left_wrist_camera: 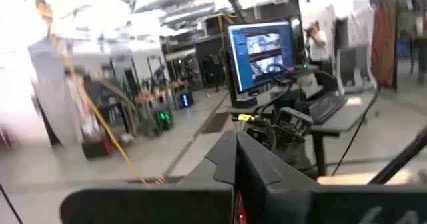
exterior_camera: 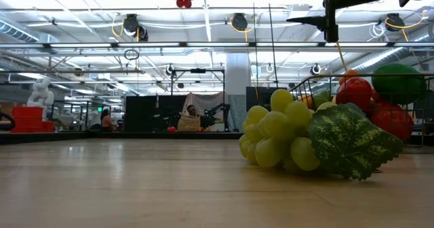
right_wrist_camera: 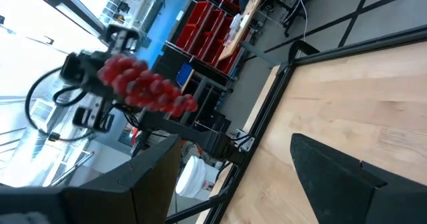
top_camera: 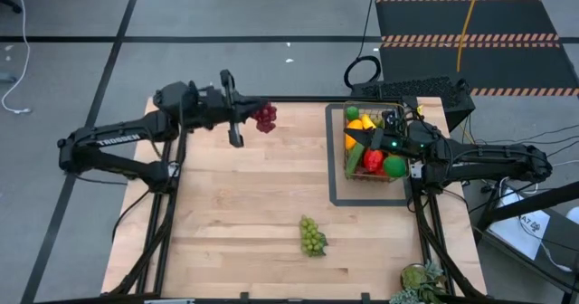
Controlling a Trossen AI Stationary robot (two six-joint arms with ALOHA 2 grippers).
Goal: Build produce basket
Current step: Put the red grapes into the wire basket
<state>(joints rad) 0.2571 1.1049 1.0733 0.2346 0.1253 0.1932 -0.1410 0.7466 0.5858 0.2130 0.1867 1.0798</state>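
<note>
Around your wooden table [top_camera: 244,204] you see a grey floor [top_camera: 181,14] crossed by dark tape lines. At two o'clock lies a black mat [top_camera: 470,33] edged with orange-and-white hazard stripes, a yellow cable [top_camera: 466,23] running over it. At twelve o'clock, in the low view, you look into a bright hall with ceiling beams [exterior_camera: 169,46] and hanging round lamps [exterior_camera: 131,24]; a seated person [exterior_camera: 107,121] shows far off at ten o'clock. Beyond the table, the left wrist view gives you a lit monitor [left_wrist_camera: 261,47] on a desk [left_wrist_camera: 340,114]. The right wrist view shows you shelves of red bins [right_wrist_camera: 210,27].
</note>
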